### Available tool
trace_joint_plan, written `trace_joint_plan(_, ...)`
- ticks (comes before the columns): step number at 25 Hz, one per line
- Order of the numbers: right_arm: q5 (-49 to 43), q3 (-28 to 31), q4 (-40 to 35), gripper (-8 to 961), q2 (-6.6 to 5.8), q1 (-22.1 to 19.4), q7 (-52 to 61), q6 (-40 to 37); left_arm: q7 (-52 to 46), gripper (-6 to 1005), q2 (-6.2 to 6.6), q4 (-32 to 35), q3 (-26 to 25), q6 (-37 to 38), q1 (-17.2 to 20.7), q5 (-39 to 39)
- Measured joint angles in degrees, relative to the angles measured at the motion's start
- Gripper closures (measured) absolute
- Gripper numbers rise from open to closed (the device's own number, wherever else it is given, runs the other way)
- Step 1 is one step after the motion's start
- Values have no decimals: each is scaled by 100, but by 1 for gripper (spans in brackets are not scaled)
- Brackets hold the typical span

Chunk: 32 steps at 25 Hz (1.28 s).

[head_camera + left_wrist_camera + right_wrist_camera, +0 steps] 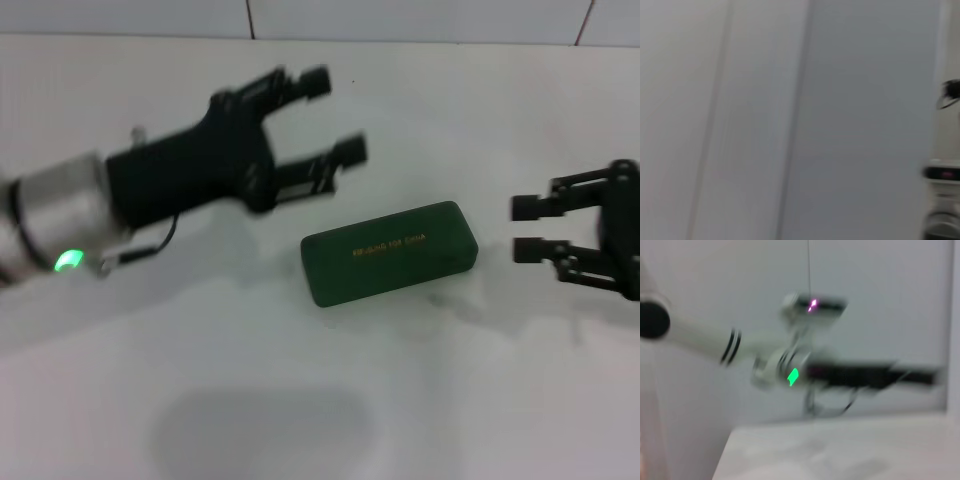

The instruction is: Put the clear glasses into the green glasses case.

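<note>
The green glasses case (390, 252) lies shut in the middle of the white table, its gold lettering facing up. The clear glasses cannot be made out in any view. My left gripper (335, 115) hovers open behind and to the left of the case, its fingers pointing right and holding nothing. My right gripper (522, 228) hangs open just to the right of the case's right end, fingers pointing at the case with nothing between them. The right wrist view shows the left arm (790, 372) from the side, above the table.
The white table (250, 400) runs back to a tiled wall (420, 18). A faint grey shadow (260, 430) lies on the table in front of the case. The left wrist view shows plain wall panels and, at the right edge, part of an arm.
</note>
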Motion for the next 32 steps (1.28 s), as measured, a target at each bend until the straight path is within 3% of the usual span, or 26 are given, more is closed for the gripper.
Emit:
trace_joint_plan(3,1,550,446,475,-28,-113,-571,-450,250,120,18,-159,-22,281,83,9)
trace_joint_plan(4,-3,635,601,474,-55,-154,-811,-541,1037,120,18,-702,-9,770,362,119)
trace_joint_plan(10,-46,642,732,467,-58,-264,-1458,-657,1392,120,-49,-829,15,1111,623,516)
trace_joint_plan(14,-58,635,755,269,19,-268,-1561,-666,1458,120,-64,-919,17,1182,620,673)
trace_joint_plan(20,-67,610,755,85,104,-342,-1650,-674,1526,120,-76,-968,22,1200,649,709)
trace_joint_plan(26,-72,567,821,87,250,-500,-2114,-643,1534,120,-45,-971,24,1218,675,759)
trace_joint_plan(32,-66,570,1143,89,258,-438,-2247,-596,1538,120,51,-928,20,1222,686,860)
